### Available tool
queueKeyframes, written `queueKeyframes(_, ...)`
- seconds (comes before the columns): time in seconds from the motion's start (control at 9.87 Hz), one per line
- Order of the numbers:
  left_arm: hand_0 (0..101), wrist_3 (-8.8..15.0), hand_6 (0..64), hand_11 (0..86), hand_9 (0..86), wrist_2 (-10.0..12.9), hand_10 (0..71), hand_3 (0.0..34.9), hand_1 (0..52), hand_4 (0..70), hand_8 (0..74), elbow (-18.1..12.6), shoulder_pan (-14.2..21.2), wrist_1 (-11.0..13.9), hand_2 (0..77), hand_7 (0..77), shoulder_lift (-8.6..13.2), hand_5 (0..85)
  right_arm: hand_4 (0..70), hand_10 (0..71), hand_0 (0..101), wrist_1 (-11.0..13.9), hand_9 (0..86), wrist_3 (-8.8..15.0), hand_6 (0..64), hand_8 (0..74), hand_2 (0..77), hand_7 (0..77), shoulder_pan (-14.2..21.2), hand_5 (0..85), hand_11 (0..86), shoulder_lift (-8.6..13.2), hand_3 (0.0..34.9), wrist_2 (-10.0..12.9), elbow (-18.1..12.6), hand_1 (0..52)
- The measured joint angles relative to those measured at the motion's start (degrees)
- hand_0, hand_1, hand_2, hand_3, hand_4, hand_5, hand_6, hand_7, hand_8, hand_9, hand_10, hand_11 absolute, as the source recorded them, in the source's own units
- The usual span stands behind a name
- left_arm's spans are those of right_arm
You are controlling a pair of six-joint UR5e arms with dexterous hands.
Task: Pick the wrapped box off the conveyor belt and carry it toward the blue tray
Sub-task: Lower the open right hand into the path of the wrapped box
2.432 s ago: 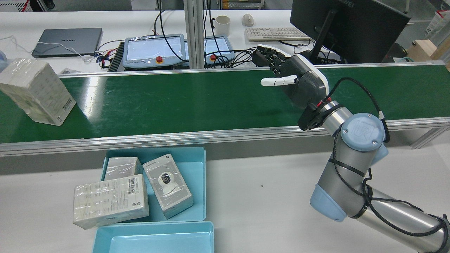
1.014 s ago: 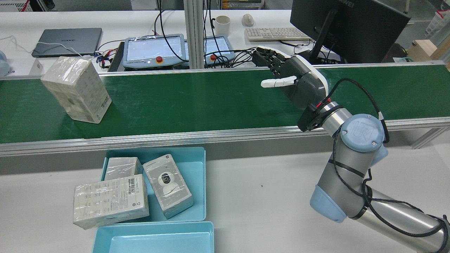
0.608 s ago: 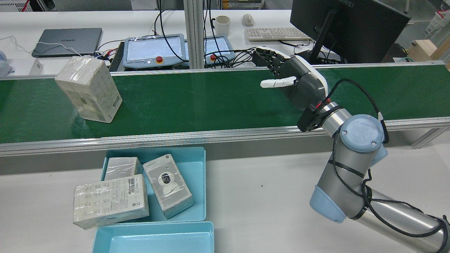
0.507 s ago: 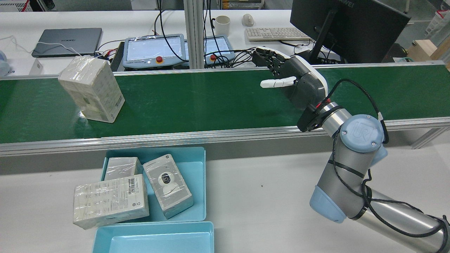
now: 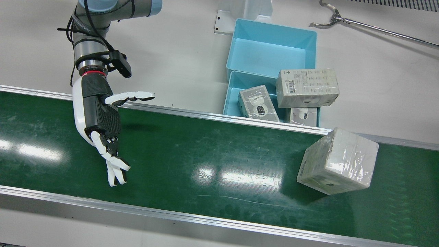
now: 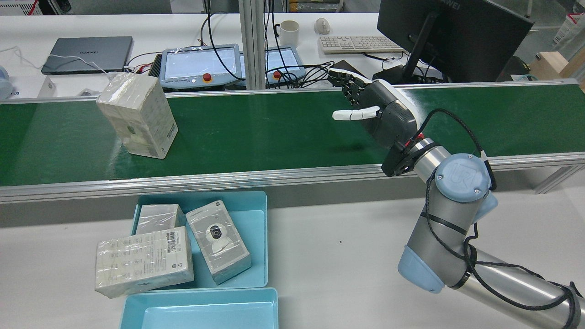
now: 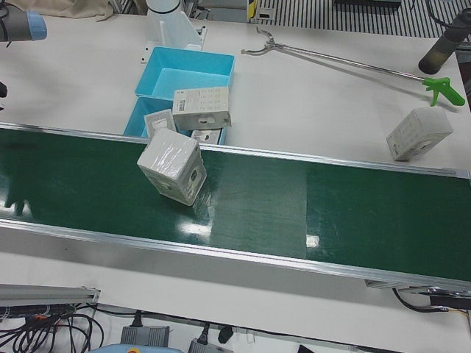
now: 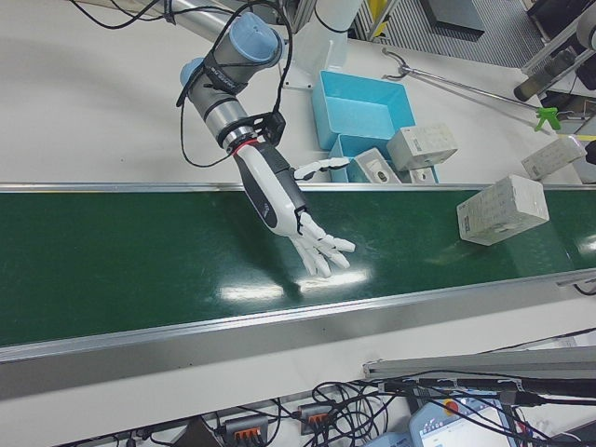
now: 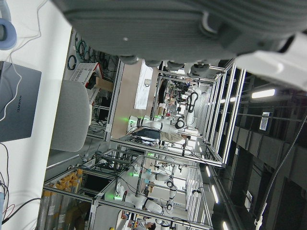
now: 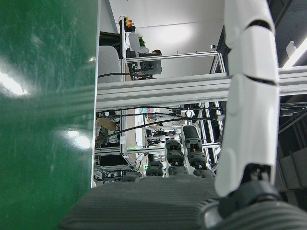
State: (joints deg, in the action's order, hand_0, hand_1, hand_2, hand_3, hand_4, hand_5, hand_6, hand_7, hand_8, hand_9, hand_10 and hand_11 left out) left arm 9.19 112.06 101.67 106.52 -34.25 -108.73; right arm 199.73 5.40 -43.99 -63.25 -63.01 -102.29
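The wrapped box (image 6: 137, 116) stands on the green conveyor belt (image 6: 274, 132), well to the left of my right hand in the rear view. It also shows in the front view (image 5: 337, 161), the left-front view (image 7: 173, 168) and the right-front view (image 8: 501, 209). My right hand (image 6: 374, 112) hovers over the belt, open and empty, fingers spread (image 5: 101, 120). The blue tray (image 6: 261, 228) sits on the table before the belt and holds three wrapped boxes. Of my left hand the palm's underside (image 9: 182, 24), fingertips and part of the thumb show.
A second, empty blue tray (image 6: 201, 310) adjoins the first. Behind the belt stand two teach pendants (image 6: 201, 66), a laptop (image 6: 87, 55) and a monitor (image 6: 452, 36). A grabber tool (image 7: 353, 62) and another wrapped box (image 7: 418, 132) lie on the table off the belt.
The wrapped box has ridden the belt rightward in the rear view, closer to my right hand. My right hand and arm have shifted slightly left over the belt, still open.
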Motion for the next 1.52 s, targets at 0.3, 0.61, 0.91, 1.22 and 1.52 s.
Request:
queueKeyframes(0.3,0,0.0,0.5,0.5,0.0,0.0,0.5,0.0,0.0,0.0,0.5,0.0,0.0,0.0,0.5,0.5,0.0,1.1,10.4,0.0,47,0.0,4.4,0.0,2.7,1.1,10.9,2.7,0.7,18.5,0.5,0.3,0.0,0.0,0.8,15.3)
queueKeyframes(0.61,0,0.0,0.5,0.5,0.0,0.0,0.5,0.0,0.0,0.0,0.5,0.0,0.0,0.0,0.5,0.5,0.0,1.1,9.8,0.0,47,0.0,4.4,0.0,2.7,1.1,10.9,2.7,0.8,18.5,0.5,0.4,0.0,0.0,0.8,15.3)
queueKeyframes(0.91,0,0.0,0.5,0.5,0.0,0.0,0.0,0.0,0.0,0.0,0.5,0.0,0.0,0.0,1.1,0.5,0.0,1.1,10.4,0.0,47,0.0,4.4,-0.1,2.7,1.1,10.9,2.7,0.8,18.5,1.1,0.5,0.0,0.0,0.7,15.3)
queueKeyframes(1.22,0,0.0,0.5,0.5,0.0,0.0,0.5,0.0,0.0,0.0,0.5,0.0,0.0,0.0,0.5,0.5,0.0,1.1,10.4,0.0,47,0.0,4.4,0.0,2.7,1.1,10.9,2.7,0.9,18.5,1.1,0.5,0.0,0.0,0.7,15.3)
queueKeyframes(1.52,0,0.0,0.5,0.5,0.5,0.0,0.5,0.0,0.0,0.0,0.5,0.0,0.0,0.0,0.5,0.5,0.0,1.1,10.9,0.0,47,0.0,4.4,0.0,2.7,1.1,10.9,2.7,1.0,18.5,0.5,0.6,0.0,0.0,0.7,15.3)
